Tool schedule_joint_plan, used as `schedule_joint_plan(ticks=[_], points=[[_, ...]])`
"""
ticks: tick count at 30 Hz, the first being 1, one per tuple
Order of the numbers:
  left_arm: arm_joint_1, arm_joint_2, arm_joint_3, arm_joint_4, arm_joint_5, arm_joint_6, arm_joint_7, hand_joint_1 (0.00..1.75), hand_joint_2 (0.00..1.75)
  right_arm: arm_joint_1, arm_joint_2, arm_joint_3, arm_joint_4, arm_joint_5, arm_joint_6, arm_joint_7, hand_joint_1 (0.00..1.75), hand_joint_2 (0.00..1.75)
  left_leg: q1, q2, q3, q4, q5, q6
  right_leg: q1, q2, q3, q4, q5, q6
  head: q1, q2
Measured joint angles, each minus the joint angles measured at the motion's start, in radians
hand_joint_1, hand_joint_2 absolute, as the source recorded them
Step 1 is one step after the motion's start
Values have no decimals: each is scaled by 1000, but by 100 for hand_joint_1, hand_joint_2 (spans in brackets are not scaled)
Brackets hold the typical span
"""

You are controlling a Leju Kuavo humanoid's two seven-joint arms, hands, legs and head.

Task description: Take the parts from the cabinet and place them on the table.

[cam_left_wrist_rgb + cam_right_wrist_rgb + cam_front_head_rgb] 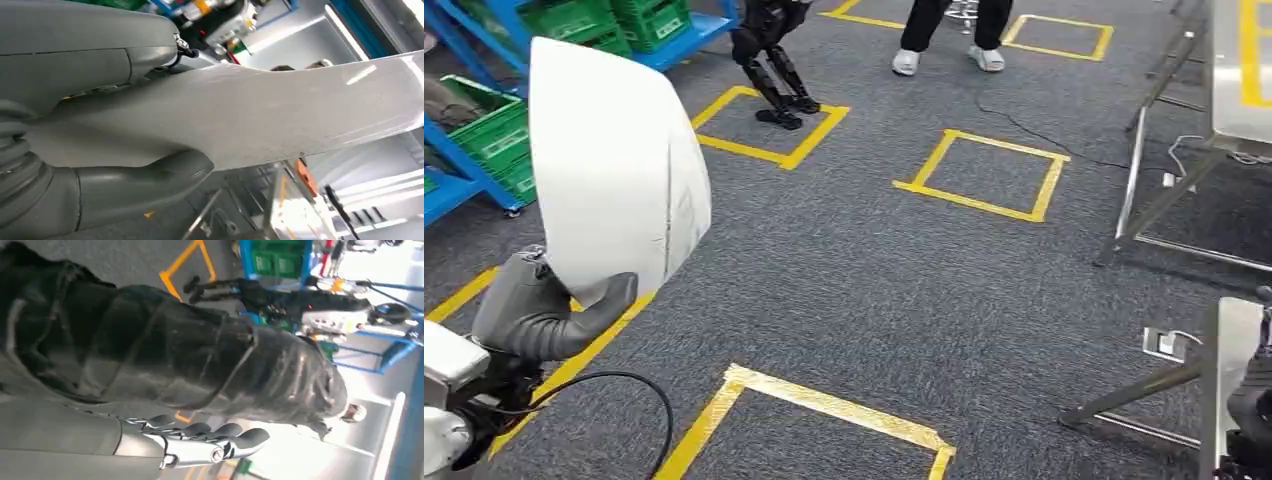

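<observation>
My left hand (539,310) grips the lower edge of a large white curved panel (609,160) and holds it upright at the left. In the left wrist view the white panel (280,115) lies between the grey thumb (140,187) and the rest of the left hand (75,60). My right hand, with its black, glossy wrapped thumb, is empty. The right hand (1252,415) also peeks in at the head view's lower right corner. A metal table (1236,345) stands beside it.
Blue racks with green crates (494,135) stand at the left. Another robot's black legs (774,80) and a person's legs (949,35) are ahead. Yellow tape squares (984,175) mark the grey carpet. A second metal table (1224,90) is at the far right.
</observation>
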Motion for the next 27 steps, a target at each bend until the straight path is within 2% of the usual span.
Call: schedule_joint_plan(ticks=[1,2,5,6,7,8,9,10,11,12,13,14,15,16,17,18,20,21,22,23,24,25,26,27], points=[[-1,0,1,-4,2,0,0,175,175,-2,0,2,-6,0,-3,0,0,0,-5,9,3,0,-4,-6,9,-44,26,-50,-12,0,0,0],[-5,0,3,-8,3,-1,0,175,175,-2,0,5,-11,0,-3,0,0,0,-10,17,2,6,-7,-13,10,-24,34,-55,-4,-17,-3,0],[-8,-2,3,-10,5,-4,0,175,175,2,2,8,-21,0,-6,-1,0,0,-6,49,9,-1,-6,-27,17,10,24,-53,-1,-38,-1,0],[-11,-2,3,-12,5,-4,0,175,175,4,2,8,-27,0,-6,-1,0,0,0,36,8,3,-17,-35,10,20,28,-60,5,-47,-3,0],[-12,-3,3,-13,5,-4,0,175,175,4,3,9,-34,1,-6,-2,0,0,2,-16,0,30,-39,-37,10,28,28,-60,6,-51,-5,0],[-11,-2,5,-14,5,-4,-1,175,175,1,4,11,-35,1,-6,-2,0,0,2,-51,-27,95,-79,-35,11,38,28,-60,6,-58,-7,0],[-10,-2,6,-14,5,-4,-1,175,175,1,4,12,-35,1,-6,-2,0,0,1,-67,-68,185,-121,-34,12,50,28,-60,6,-58,-11,0],[-9,-2,6,-14,5,-4,-1,175,175,2,6,14,-35,1,-6,-2,0,0,-1,-72,-110,272,-154,-34,15,63,27,-60,7,-60,-10,0],[-8,-3,6,-14,5,-4,-1,175,175,2,6,15,-35,1,-6,-2,0,0,-1,-73,-137,323,-163,-31,18,75,27,-60,7,-62,-10,0],[-7,-3,6,-14,5,-4,-1,175,175,3,6,18,-35,1,-6,-2,0,0,-3,-73,-141,324,-148,-27,20,90,28,-60,7,-63,-10,0],[-7,-3,6,-14,5,-4,-1,175,175,3,6,20,-35,1,-6,-2,0,0,-5,-75,-127,285,-112,-21,22,104,29,-59,7,-63,-10,0],[-7,-3,6,-14,5,-4,-1,175,175,3,6,21,-35,1,-6,-2,0,0,-8,-82,-92,202,-59,-14,23,120,30,-58,8,-63,-10,0],[-8,-3,6,-14,5,-4,-1,175,175,3,6,22,-35,1,-6,-2,0,0,-10,-102,-52,114,-12,-7,23,133,32,-57,8,-62,-10,0],[-9,-2,6,-14,5,-4,-1,175,175,3,8,23,-35,1,-6,-2,0,0,-10,-160,-26,44,10,2,19,143,30,-56,8,-61,-8,0],[-7,-3,6,-15,5,-4,-1,175,175,0,8,23,-35,1,-6,-2,0,0,-4,-184,-18,21,5,4,25,156,22,-49,9,-56,-8,0],[-9,-2,6,-16,5,-5,-1,175,175,2,9,23,-35,1,-6,-2,0,0,-10,-174,-16,15,-2,-2,17,168,12,-50,14,-48,-11,0],[-11,-3,6,-18,8,-5,-3,175,175,7,9,24,-36,-3,-8,-2,0,0,-14,-154,-16,11,1,2,10,193,7,-58,23,-32,-11,0],[-11,-3,6,-18,11,-5,-5,175,175,10,9,24,-39,-4,-8,-4,0,0,-4,-137,-10,-4,9,7,13,199,-2,-57,22,-27,-10,0],[-11,-4,6,-17,14,-5,-10,175,175,16,9,25,-42,-7,-12,-9,0,0,-5,-119,-4,-11,12,10,19,135,-12,-38,7,-28,-8,0],[-9,-5,8,-18,23,-4,-22,175,175,15,9,26,-44,-9,-16,-11,0,0,-6,-106,-3,-13,12,15,19,85,-37,13,-27,-21,-3,0],[-7,-6,10,-18,27,-5,-29,175,175,16,9,27,-46,-9,-19,-11,0,0,-7,-92,-3,-13,11,17,17,65,-71,85,-63,-15,-5,0],[-2,-8,12,-18,34,-5,-35,175,175,22,9,29,-47,-9,-21,-9,0,0,-8,-76,-3,-13,10,17,12,55,-111,166,-98,-10,-3,0],[0,-11,12,-18,35,-5,-39,175,175,30,9,31,-48,-9,-24,-6,0,0,-8,-61,-4,-12,9,18,9,52,-141,229,-118,-5,-5,0],[2,-14,12,-18,38,-4,-42,175,175,36,9,31,-50,-9,-28,-5,0,0,-8,-46,-3,-12,8,17,6,50,-148,246,-114,-1,-3,0]])
